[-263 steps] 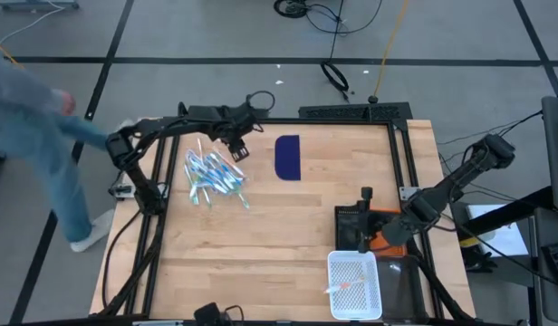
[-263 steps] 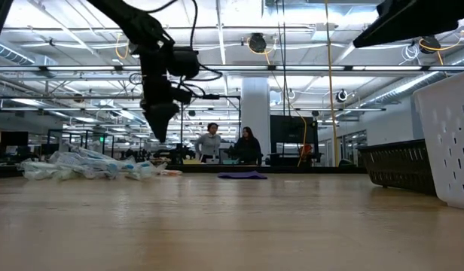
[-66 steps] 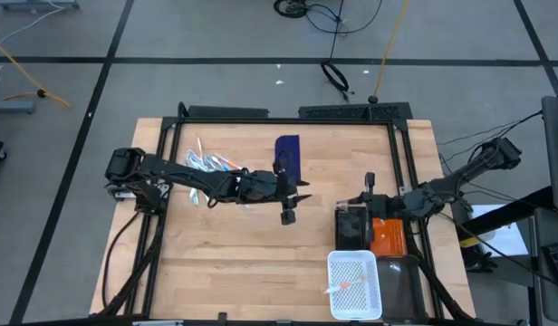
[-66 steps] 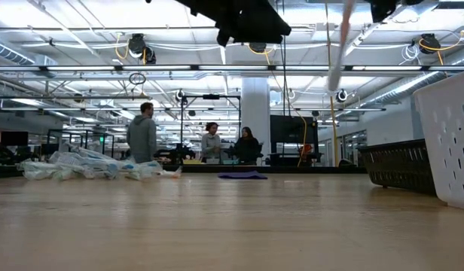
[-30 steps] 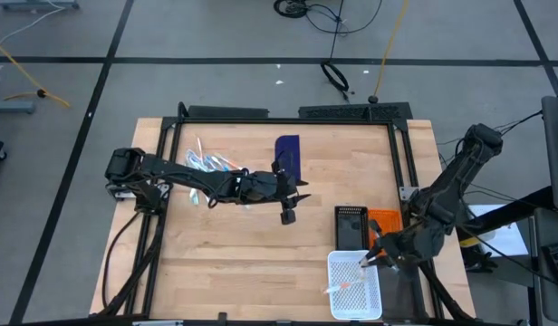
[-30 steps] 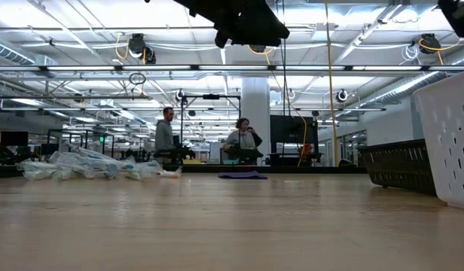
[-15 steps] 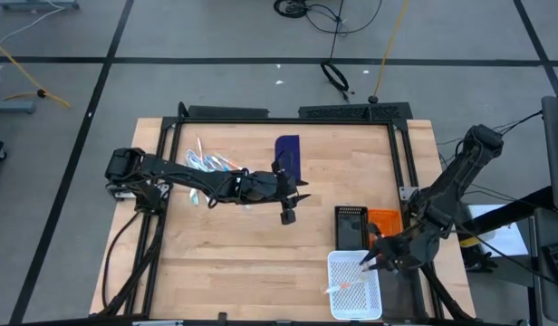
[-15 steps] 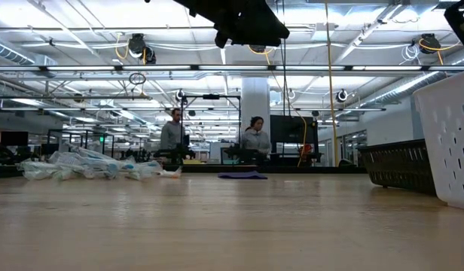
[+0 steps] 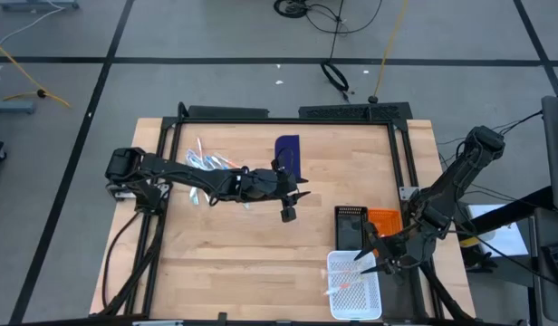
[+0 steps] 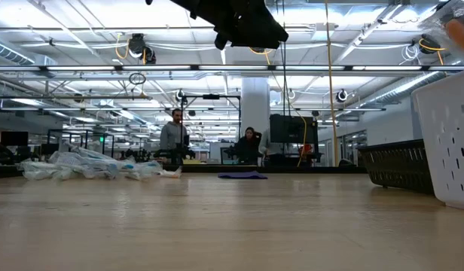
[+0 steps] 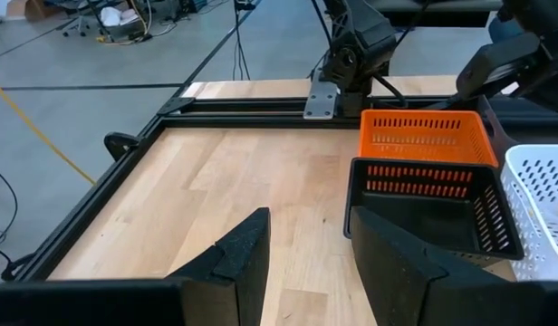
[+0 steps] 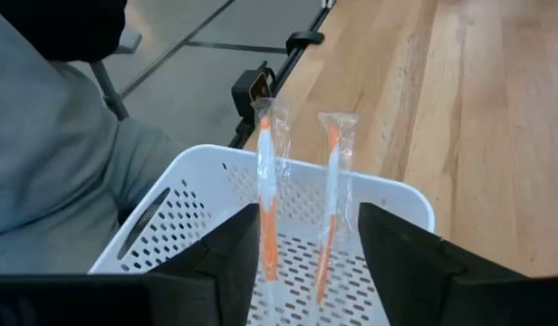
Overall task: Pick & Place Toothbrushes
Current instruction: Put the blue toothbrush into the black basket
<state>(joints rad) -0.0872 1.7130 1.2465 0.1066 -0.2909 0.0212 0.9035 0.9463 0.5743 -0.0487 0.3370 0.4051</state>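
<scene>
Above the white perforated plastic basket (image 9: 354, 284), the right gripper (image 9: 365, 263) has just spread its fingers, dropping an orange wrapped toothbrush (image 12: 267, 204) inside; another delivery made.

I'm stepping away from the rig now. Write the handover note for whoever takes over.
Right claw: open above the white basket, one wrapped orange toothbrush apparently just let go.
Left claw: open and empty, hanging over mid-table.
Done: a few toothbrushes in the white basket.
Left: the pile of toothbrushes near the table's far left. The black basket and orange basket look empty.
</scene>
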